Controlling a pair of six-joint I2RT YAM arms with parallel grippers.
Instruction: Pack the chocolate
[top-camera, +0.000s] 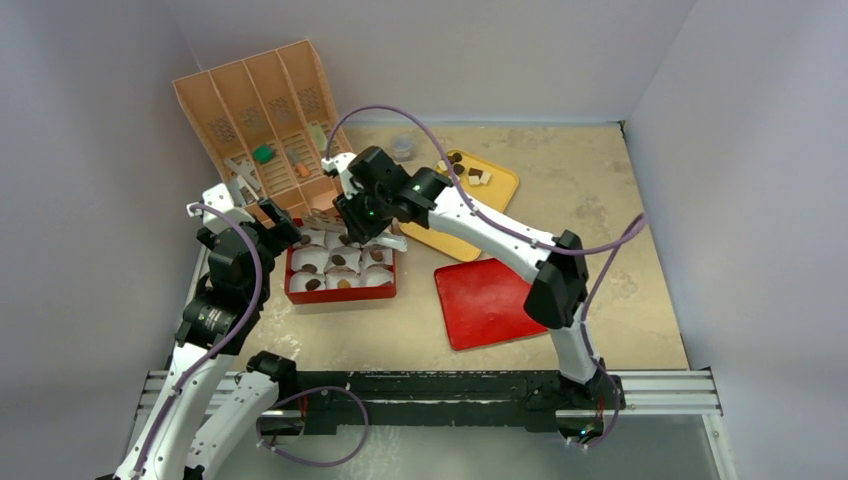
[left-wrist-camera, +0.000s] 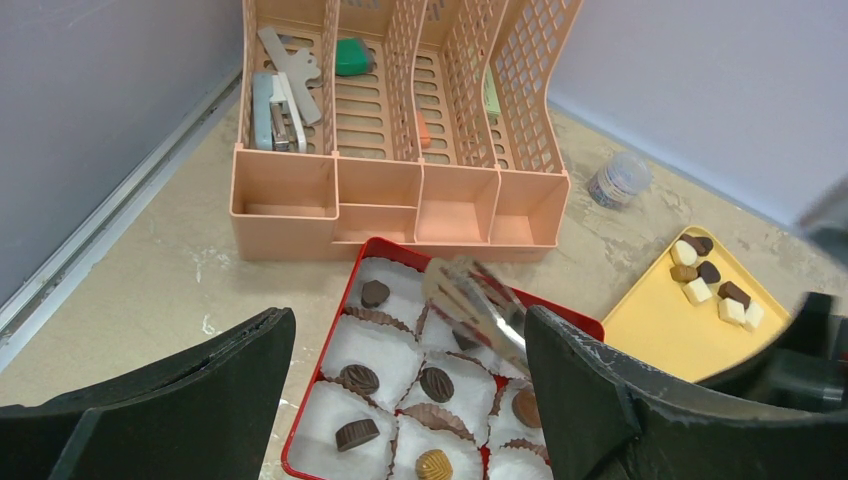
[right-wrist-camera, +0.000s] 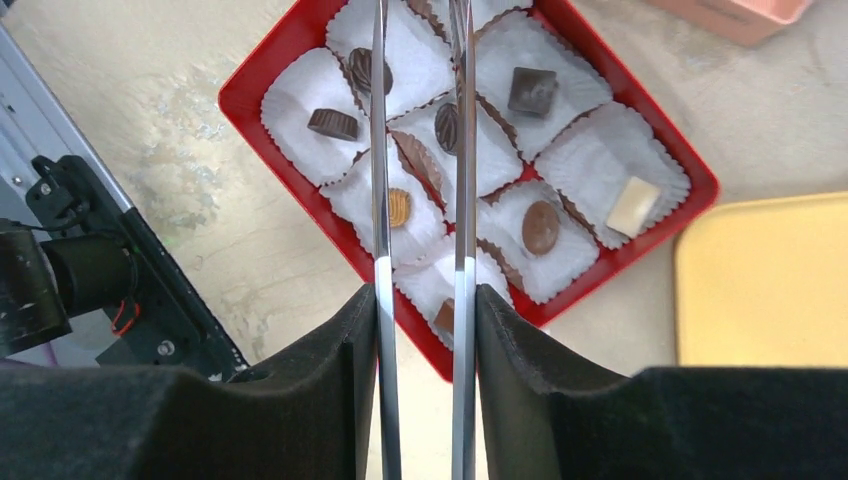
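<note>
The red box holds white paper cups with several chocolates in them, mostly dark, one tan and one white. It also shows in the left wrist view and the right wrist view. My right gripper is shut on metal tongs, whose blades reach over the back of the box. I cannot tell whether the tips hold a piece. My left gripper is open and empty high up by the box's back left corner. More chocolates lie on the yellow tray.
A peach desk organizer stands right behind the box, with a green block in it. A red lid lies to the right of the box. A small clear container sits at the back.
</note>
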